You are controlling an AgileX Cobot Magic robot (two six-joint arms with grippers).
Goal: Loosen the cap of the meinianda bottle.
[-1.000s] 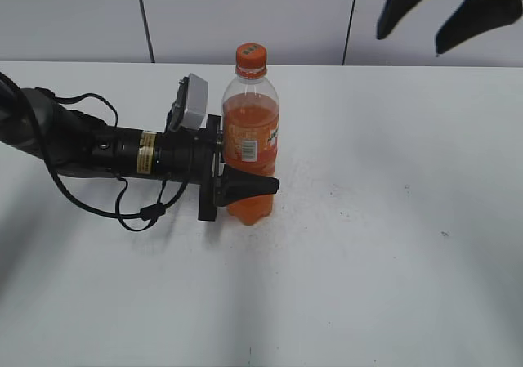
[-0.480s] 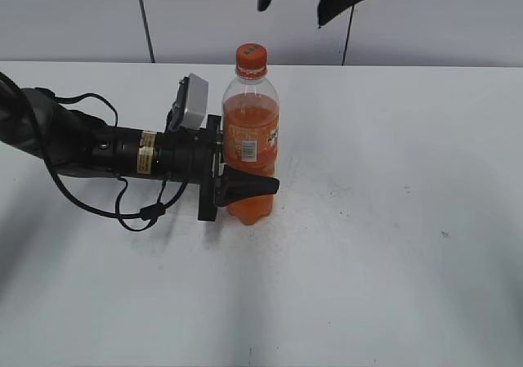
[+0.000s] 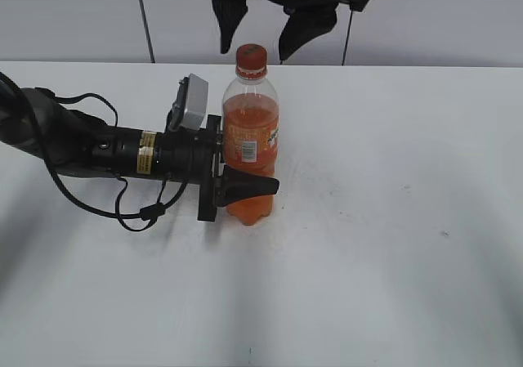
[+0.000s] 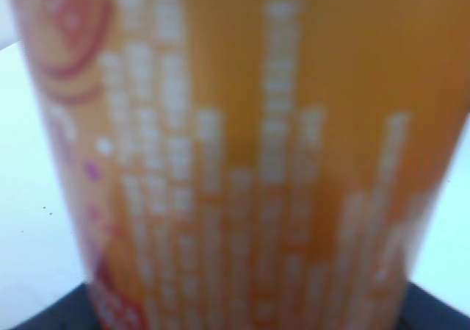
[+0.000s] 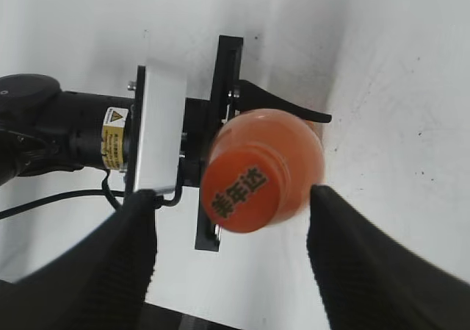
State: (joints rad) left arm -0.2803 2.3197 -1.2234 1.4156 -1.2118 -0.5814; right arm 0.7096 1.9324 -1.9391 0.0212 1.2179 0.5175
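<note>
A white table point(image 3: 368, 244) fills the exterior view, with a pale panelled wall point(image 3: 82, 15) behind its far edge. The meinianda bottle point(image 3: 250, 150) stands upright on the table, nearer the far edge than the near one and a little toward the left edge. It is clear plastic, filled with orange liquid, with an orange label carrying a white barcode patch. The cap point(image 3: 251, 57) is orange and sits screwed on the neck.

The left arm lies low along the table, reaching in from the left edge, with a black cable looping beneath it. The left gripper point(image 3: 245, 181) is clenched around the bottle's lower body: one black finger crosses the front of the bottle, and the bottle is pressed against the gripper's mount. A small grey camera box point(image 3: 193, 102) sits on top of this wrist. The left wrist view is filled by the blurred orange label with white printing, too soft to read.

The right gripper point(image 3: 261, 32) hangs above the bottle at the far edge, its fingers spread wide apart, one on each side of the cap and not touching it. In the right wrist view, looking straight down, the cap point(image 5: 244, 189) shows dark printed characters on top and sits between the two ribbed black fingers point(image 5: 352, 260), clear of both.
</note>
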